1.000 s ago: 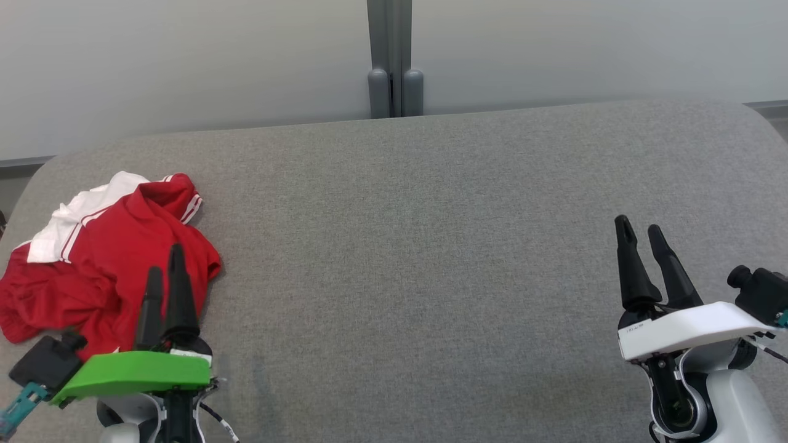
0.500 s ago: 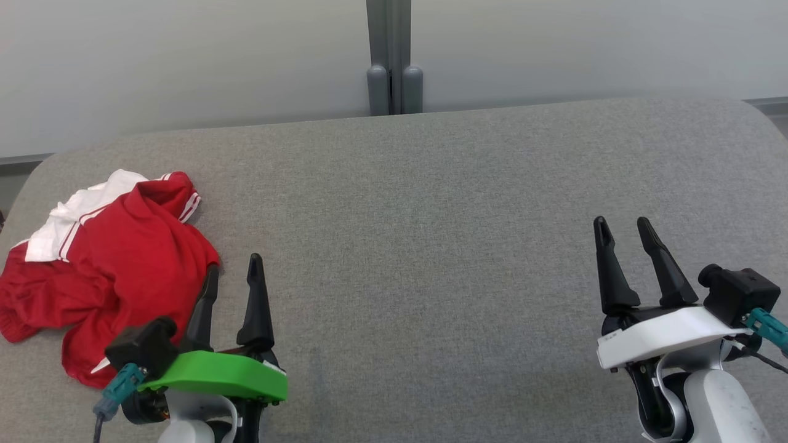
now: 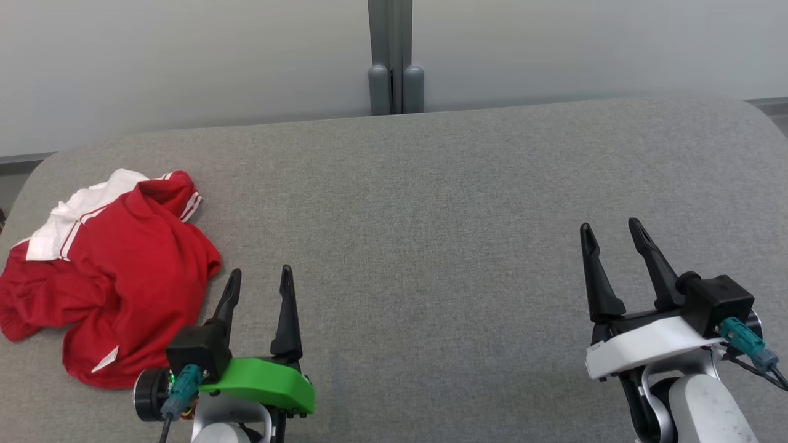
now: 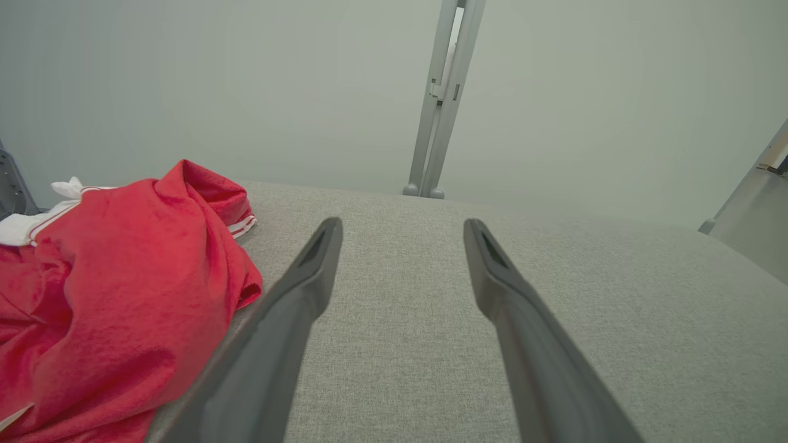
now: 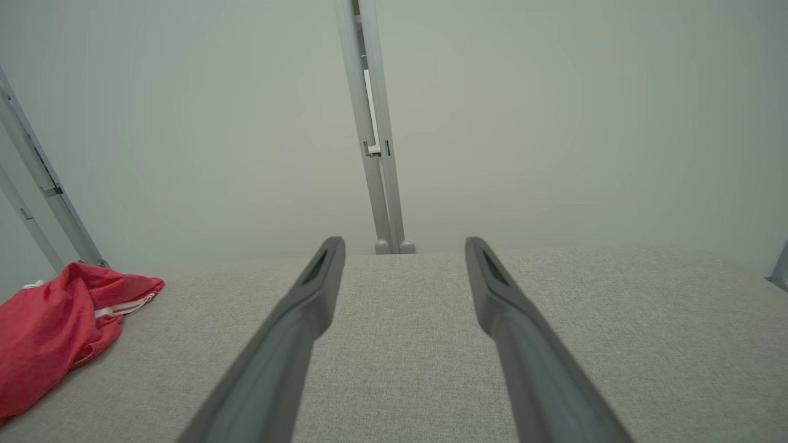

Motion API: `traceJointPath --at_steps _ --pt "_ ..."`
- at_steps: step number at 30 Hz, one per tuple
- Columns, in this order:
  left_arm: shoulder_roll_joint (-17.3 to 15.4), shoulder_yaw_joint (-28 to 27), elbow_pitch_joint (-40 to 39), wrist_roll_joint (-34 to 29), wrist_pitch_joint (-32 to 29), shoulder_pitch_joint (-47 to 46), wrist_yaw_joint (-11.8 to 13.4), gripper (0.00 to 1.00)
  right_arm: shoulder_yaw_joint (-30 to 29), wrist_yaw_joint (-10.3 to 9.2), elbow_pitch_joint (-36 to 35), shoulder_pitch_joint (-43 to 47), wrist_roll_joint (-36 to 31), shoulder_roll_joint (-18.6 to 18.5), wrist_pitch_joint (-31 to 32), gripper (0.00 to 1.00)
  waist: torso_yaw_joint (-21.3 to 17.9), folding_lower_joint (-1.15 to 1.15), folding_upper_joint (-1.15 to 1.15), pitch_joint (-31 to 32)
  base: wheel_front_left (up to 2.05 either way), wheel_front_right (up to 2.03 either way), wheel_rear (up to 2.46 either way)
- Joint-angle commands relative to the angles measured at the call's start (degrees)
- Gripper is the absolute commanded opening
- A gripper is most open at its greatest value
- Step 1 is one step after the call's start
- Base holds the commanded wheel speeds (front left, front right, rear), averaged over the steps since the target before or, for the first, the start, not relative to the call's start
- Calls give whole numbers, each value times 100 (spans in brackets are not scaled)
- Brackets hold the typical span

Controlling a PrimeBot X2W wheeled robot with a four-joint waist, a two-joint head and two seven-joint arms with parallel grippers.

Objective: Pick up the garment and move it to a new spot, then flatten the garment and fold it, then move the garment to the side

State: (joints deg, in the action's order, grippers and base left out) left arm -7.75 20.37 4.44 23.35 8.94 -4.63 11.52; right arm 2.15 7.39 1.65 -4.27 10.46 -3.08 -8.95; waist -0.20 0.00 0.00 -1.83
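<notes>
Standing parted with nothing between its fingers, the left gripper [image 3: 260, 272] has bare grey padding under its tips, and its left finger is just beside the near right edge of the garment [image 3: 117, 283]. The right gripper [image 3: 609, 225] is likewise spread and empty, well apart from the cloth, over the right side of the padded table [image 3: 431, 184].

A second ago the left gripper hung over the red heap, its fingers seen almost edge-on. Since then it has swung off to its right and turned, so both fingers now show side by side. The right gripper has eased a little inward. The garment has kept its place and its crumpled shape at the table's left end.

I judge from this that no grasp has been made. The cloth is neither flattened nor folded, so the pick-up itself is still to come, and the left arm is the nearer one for it.

As for heading, the heap is bunched, so any axis is loose. It reads slightly longer from far to near. The white panel [image 3: 68, 224] and the striped cuff [image 3: 191, 208] lie at the far end, pointing away from the robot. A small white label [image 3: 104, 360] lies at the near end.
</notes>
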Motion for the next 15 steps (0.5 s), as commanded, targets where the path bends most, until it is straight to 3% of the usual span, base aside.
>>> traceJointPath --at_steps 1,7,15 --pt "-74 75 -24 -163 65 -141 82 100 39 14 -71 -18 -110 -9 -62 100 -1 0 0 -4 0 0 0" --pt "-18 99 3 -119 144 -104 131 100 20 14 -142 -5 -310 7 -146 100 5 0 0 -28 0 0 0" --pt "268 -323 -13 -147 248 69 -171 100 -50 14 -221 49 -355 20 -250 100 27 0 0 -58 0 0 0"
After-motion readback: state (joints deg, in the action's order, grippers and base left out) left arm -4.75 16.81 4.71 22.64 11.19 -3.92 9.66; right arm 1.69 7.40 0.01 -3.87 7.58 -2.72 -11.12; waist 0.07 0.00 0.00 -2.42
